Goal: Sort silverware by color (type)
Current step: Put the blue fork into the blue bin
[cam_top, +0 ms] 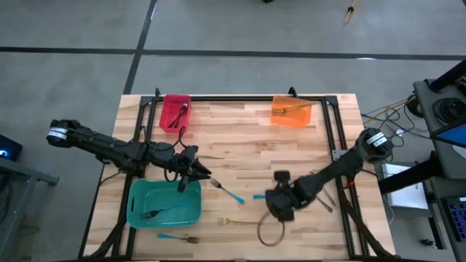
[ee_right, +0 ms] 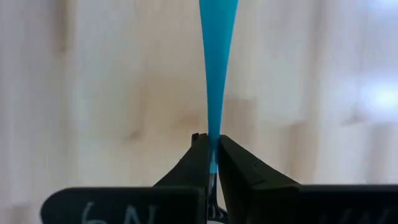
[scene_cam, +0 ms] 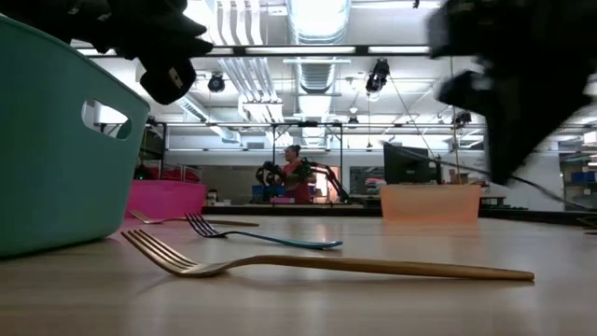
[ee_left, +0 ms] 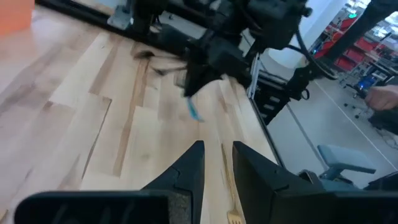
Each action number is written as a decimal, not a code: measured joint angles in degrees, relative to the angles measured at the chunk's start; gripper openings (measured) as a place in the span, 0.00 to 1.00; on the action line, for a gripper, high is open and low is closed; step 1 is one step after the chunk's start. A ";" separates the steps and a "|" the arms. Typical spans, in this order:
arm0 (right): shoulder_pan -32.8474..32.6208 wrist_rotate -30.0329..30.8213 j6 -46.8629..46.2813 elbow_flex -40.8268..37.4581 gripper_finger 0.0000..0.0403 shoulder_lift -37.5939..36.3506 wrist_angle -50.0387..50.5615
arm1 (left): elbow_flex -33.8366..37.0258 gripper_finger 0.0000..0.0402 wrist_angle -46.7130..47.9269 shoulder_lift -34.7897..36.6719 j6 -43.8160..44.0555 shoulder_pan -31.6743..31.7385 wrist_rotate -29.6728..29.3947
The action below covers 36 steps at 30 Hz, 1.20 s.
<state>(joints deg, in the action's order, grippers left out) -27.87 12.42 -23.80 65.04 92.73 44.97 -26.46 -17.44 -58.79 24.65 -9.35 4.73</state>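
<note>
My right gripper (ee_right: 213,163) hangs over the table's near right and is shut on a blue-handled fork (cam_top: 258,196). My left gripper (ee_left: 217,163) hovers above the far right corner of the teal bin (cam_top: 138,191), open, with nothing between its fingers. One blue-handled fork (cam_top: 166,209) lies in the teal bin. On the table lie a blue-handled fork (cam_top: 230,191), a gold fork (cam_top: 240,220) and a fork with a blue handle (cam_top: 178,237) near the front edge. The red bin (cam_top: 175,111) and the orange bin (cam_top: 291,111) each hold cutlery. My right gripper pinches the narrow end of the fork's blue handle (ee_right: 213,146) between its two fingertips. The fingers slant steeply down, and the handle sticks out sideways from them, roughly level. The fork's head is hidden behind the fingers. The fork is lifted clear of the table.
Two more pieces of cutlery lie by the right arm. A loop of cable (cam_top: 271,231) hangs below the right gripper. A black frame (cam_top: 240,98) runs along the table's far edge and sides. Bare wood lies in the middle between the bins.
</note>
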 joint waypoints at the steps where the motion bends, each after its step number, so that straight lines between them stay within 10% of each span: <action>1: 1.21 2.14 2.18 0.86 0.03 -0.24 0.70 | -0.02 0.16 -0.33 0.01 -0.13 0.13 -0.58; 14: 19.80 13.45 36.59 2.19 0.03 -1.05 -23.41 | -4.24 0.21 5.16 0.27 -9.16 6.13 -5.78; 25: 26.17 15.43 40.99 -2.64 0.03 -0.53 -42.59 | -5.79 0.43 9.25 0.02 -11.50 9.86 -11.75; 36: 31.54 19.04 50.89 -0.59 0.03 -0.26 -53.64 | -5.79 0.43 0.45 0.21 -17.90 16.52 -11.89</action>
<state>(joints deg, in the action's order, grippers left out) 3.67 31.46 27.09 64.46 92.47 -8.67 -32.25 -17.00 -58.59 6.75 7.17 -7.16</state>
